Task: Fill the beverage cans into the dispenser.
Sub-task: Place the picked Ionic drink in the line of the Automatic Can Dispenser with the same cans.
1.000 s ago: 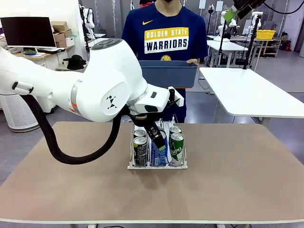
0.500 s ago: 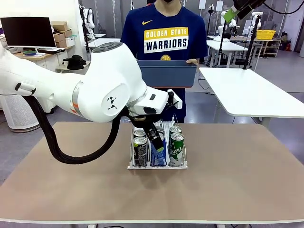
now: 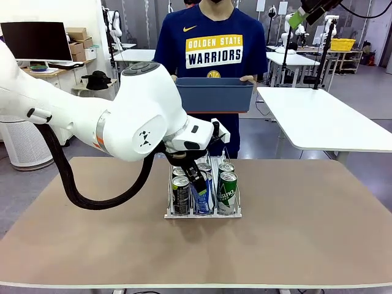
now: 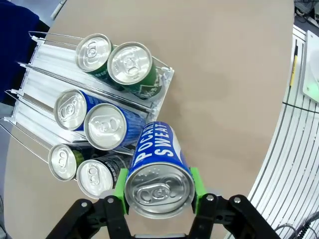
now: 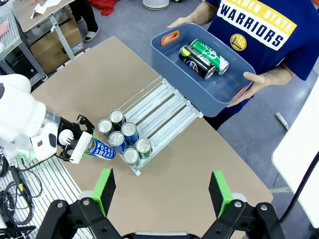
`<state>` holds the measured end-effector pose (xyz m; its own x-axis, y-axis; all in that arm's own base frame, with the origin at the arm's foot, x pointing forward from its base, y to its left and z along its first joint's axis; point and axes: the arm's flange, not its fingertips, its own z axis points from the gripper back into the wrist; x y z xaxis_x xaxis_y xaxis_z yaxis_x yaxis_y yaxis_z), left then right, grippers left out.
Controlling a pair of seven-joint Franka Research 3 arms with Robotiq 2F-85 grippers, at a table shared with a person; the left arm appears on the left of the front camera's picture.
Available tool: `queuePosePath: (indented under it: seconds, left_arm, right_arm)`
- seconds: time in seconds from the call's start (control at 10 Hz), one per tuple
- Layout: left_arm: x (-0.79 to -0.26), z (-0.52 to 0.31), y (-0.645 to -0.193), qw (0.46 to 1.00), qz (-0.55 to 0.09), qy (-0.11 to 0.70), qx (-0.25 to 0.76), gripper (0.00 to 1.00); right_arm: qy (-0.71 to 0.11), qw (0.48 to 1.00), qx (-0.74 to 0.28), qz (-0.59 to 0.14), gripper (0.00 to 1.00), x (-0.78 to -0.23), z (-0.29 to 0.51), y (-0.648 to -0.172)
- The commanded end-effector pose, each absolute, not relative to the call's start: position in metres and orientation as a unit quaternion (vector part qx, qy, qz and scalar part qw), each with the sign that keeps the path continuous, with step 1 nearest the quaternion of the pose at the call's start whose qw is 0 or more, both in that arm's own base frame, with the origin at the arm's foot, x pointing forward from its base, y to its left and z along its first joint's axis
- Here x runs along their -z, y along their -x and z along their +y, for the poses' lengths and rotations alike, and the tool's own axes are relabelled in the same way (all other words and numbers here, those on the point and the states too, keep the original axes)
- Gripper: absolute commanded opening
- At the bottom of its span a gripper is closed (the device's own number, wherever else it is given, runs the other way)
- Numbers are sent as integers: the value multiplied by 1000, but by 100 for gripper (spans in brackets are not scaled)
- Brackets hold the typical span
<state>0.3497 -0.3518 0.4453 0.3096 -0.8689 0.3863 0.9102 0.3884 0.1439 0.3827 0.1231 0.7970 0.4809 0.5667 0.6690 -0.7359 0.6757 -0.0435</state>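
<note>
currently, step in hand: left gripper (image 4: 158, 185) is clamping a blue-and-white can (image 4: 155, 157) near its top, carrying it tilted, the dispenser (image 4: 37, 64) lying at ten o'clock of it with six cans (image 4: 104, 127) standing at its near end. next move is likely calling for uprighting it at the middle lane's near end. right gripper (image 5: 162, 191) is hovering high, jaws spread, gripping nothing.

Blue-and-white can (image 4: 155, 159), black left hand (image 4: 158, 185), green pads (image 4: 195, 180), slate-blue bin (image 3: 215, 95), tan table (image 3: 306, 214), white arm (image 3: 122, 116)

The left claw (image 4: 158, 185) with its blue can (image 4: 155, 152) has descended slightly leftward.
</note>
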Motion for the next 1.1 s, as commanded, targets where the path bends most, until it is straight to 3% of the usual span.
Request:
queuePosePath:
  seconds: [0.0, 0.5, 1.0]
  left_arm:
    - [-444, -352, -364, 807, -232, 52, 541, 58]
    - [-441, -344, -402, 813, -265, 42, 516, 58]
    - [-419, -344, -425, 827, -214, 59, 517, 58]
  right_arm:
    - [-137, 851, -379, -337, 100, -796, 124, -383]
    - [-137, 851, -379, -337, 100, -796, 124, -383]
    - [-137, 851, -379, -337, 100, -796, 124, -383]
